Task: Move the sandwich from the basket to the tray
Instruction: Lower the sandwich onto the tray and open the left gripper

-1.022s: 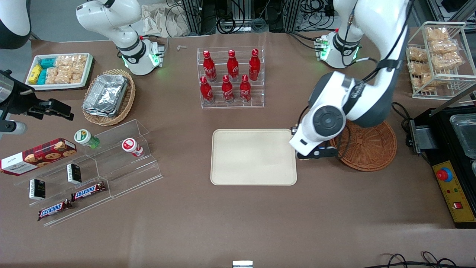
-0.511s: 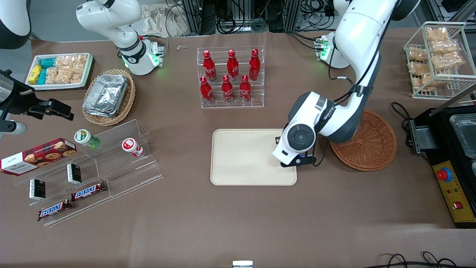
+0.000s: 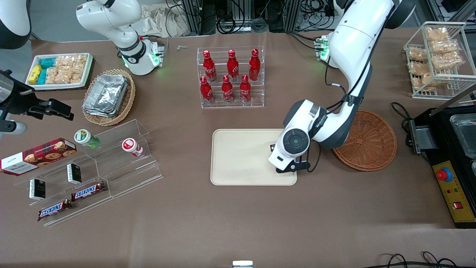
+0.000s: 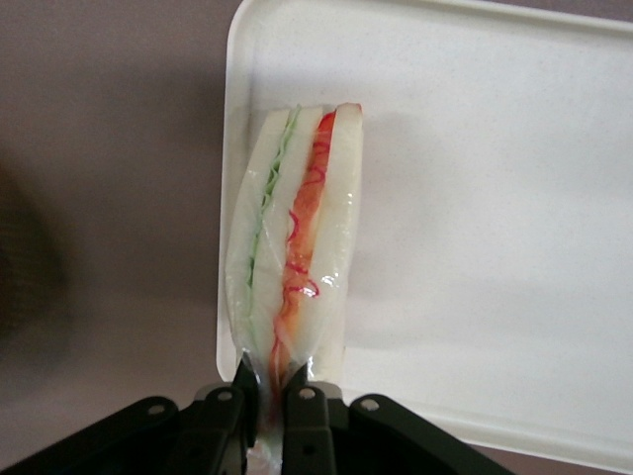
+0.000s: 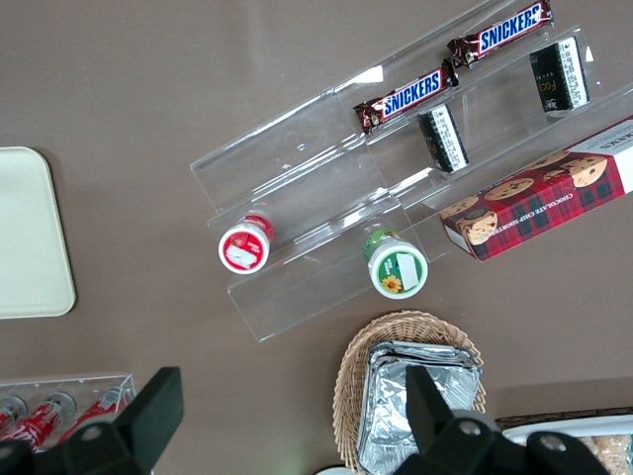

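The gripper (image 4: 265,396) is closed on the sandwich (image 4: 295,259), pinching the wrapped wedge at one end — the red and green filling layers run lengthwise away from the fingers. In the wrist view the sandwich hangs over the edge of the tray (image 4: 475,198), part of it above the tray floor and part above the rim and the bare table just beside it. In the front view the gripper is hidden under the wrist, which stands over the tray's end nearest the basket (image 3: 368,143); the basket holds no sandwich.

Step in hand: transport, judged near its end. The lift from the basket is done; the release is not.

Next move: part the fingers here, leaving the sandwich near the tray's end.
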`<act>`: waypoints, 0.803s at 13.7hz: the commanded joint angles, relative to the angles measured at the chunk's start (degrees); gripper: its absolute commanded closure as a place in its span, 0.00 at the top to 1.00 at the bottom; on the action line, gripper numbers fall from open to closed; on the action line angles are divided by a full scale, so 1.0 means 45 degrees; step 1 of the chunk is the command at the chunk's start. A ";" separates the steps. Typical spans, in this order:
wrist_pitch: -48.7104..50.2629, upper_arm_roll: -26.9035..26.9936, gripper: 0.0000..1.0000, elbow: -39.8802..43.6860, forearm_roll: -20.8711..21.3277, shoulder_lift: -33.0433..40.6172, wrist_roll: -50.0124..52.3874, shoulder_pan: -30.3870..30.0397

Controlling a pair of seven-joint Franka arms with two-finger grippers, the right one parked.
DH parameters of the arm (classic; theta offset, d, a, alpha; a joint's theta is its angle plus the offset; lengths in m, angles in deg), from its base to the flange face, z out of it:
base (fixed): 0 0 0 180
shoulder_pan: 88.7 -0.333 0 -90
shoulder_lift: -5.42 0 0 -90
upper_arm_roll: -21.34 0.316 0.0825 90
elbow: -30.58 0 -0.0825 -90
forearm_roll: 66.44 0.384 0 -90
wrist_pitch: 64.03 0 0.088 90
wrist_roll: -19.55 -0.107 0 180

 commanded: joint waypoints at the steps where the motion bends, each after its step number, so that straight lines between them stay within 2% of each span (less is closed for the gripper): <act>1: 0.0006 0.0162 0.58 0.0496 0.0385 -0.0436 0.0417 0.0241; 2: 0.0006 0.0162 0.85 0.0496 0.0444 -0.0475 0.0417 0.0241; 3: 0.0006 0.0181 0.99 0.0496 0.0541 -0.0456 0.0398 0.0241; 5: 0.0083 0.0220 0.99 0.0496 0.0581 -0.0340 0.0378 0.0163; 8: 0.0938 0.0609 0.99 0.0477 0.1224 0.0477 0.0709 -0.0012; 11: 0.2133 0.0630 0.99 0.0477 0.1322 0.1454 0.0515 -0.0830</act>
